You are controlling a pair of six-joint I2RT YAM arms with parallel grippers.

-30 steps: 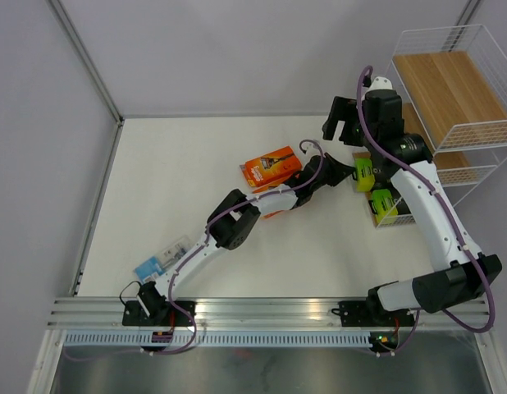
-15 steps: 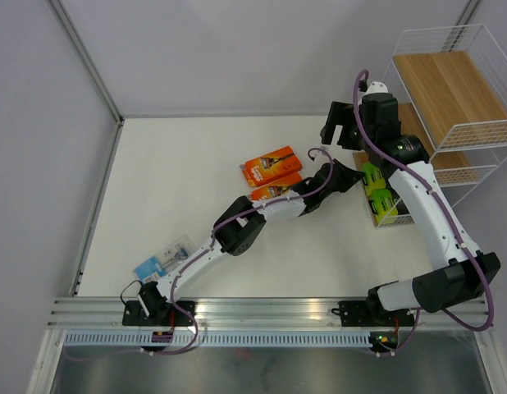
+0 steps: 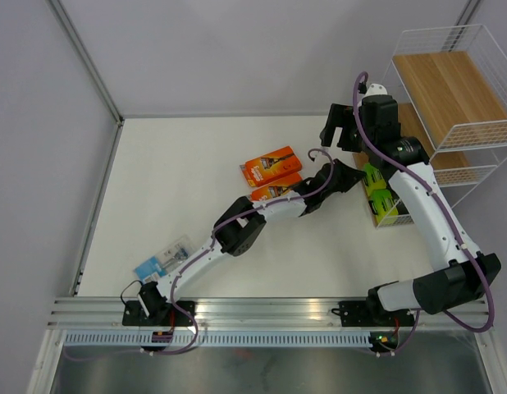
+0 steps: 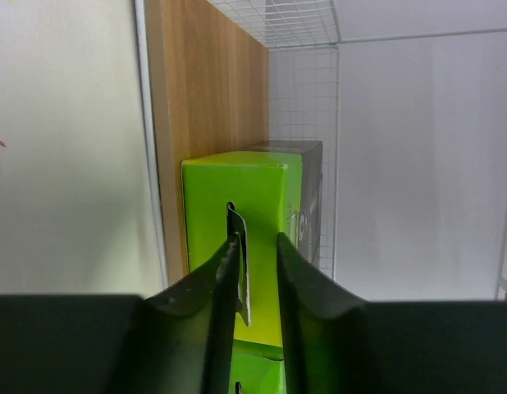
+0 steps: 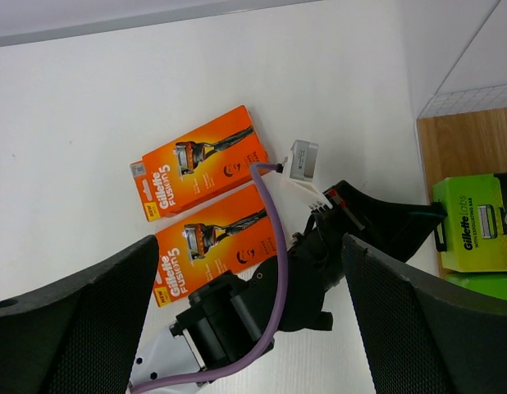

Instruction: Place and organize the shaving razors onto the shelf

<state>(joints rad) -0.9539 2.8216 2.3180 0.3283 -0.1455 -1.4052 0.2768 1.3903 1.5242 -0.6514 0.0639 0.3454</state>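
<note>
"One clear blue-card razor pack (image 3: 162,259) lay nearest the arm bases?"

"Yes. Beyond it, two orange packs (image 5: 203,164) (image 5: 212,238), 'Gillette Fusion5', lay flat and parallel, slanting across the table (image 3: 180,164), with the left arm (image 3: 237,230) crossing one. Farthest, two green packs (image 3: 372,175) (image 3: 383,203), 'Gillette Labs', sat on the lowest tier of the shelf (image 3: 438,90). The left gripper (image 4: 258,242) had its fingers (image 4: 216,287) either side of one's hang tab, grip unclear. The right gripper (image 3: 342,127) hung spread wide."
</note>
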